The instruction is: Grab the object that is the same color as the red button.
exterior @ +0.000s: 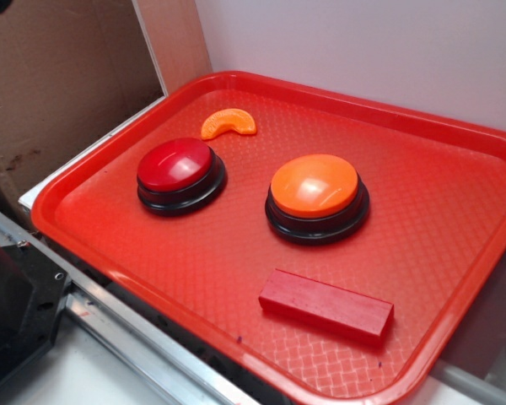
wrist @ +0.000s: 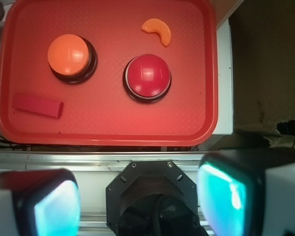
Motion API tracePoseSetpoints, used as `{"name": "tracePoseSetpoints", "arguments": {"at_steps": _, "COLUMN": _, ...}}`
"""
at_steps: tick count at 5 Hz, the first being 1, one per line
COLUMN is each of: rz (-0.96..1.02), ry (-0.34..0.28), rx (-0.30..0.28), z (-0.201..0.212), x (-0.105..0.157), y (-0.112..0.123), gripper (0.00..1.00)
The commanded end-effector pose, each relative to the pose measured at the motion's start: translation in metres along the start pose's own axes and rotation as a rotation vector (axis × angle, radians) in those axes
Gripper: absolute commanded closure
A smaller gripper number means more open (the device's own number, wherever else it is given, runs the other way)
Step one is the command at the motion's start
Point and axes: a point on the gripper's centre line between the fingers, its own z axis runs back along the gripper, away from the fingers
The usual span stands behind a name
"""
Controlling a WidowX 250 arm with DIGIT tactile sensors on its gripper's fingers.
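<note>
Red tray [exterior: 455,169] carries four things. Red block [exterior: 326,305] lies flat near the tray's front rim, at 6 o'clock of the orange button [exterior: 316,196], apart from it. Red button [exterior: 180,173] sits at 9 o'clock of the orange one. Orange crescent [exterior: 228,123] at 1 o'clock of the red button. Wrist view: pincer [wrist: 137,199] pads wide apart, holding nothing, well short of the tray.

buttons: 2 – red button [exterior: 175,164], orange button [exterior: 314,186] | red block [exterior: 326,305]: 1 | orange crescent [exterior: 228,124]: 1 | tray [exterior: 455,211]: 1
</note>
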Motion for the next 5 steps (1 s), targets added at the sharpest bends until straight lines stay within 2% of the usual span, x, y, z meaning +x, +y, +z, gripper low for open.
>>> {"name": "tracePoseSetpoints", "arguments": {"at_steps": 1, "rz": 0.000, "ry": 0.000, "rx": 0.000, "z": 0.000, "x": 0.000, "y": 0.000, "gripper": 0.00}}
{"name": "tracePoseSetpoints", "arguments": {"at_steps": 3, "rz": -0.191, "ry": -0.006, "rx": 0.007, "z": -0.011, "x": 0.013, "y": -0.015, "gripper": 0.00}}
{"name": "tracePoseSetpoints", "arguments": {"at_steps": 4, "rz": -0.446, "ry": -0.058, "rx": 0.065, "z": -0.022, "x": 0.025, "y": -0.035, "gripper": 0.00}}
{"name": "tracePoseSetpoints", "arguments": {"at_steps": 5, "rz": -0.656, "ry": -0.093, "rx": 0.044, "z": -0.031, "x": 0.030, "y": -0.057, "gripper": 0.00}}
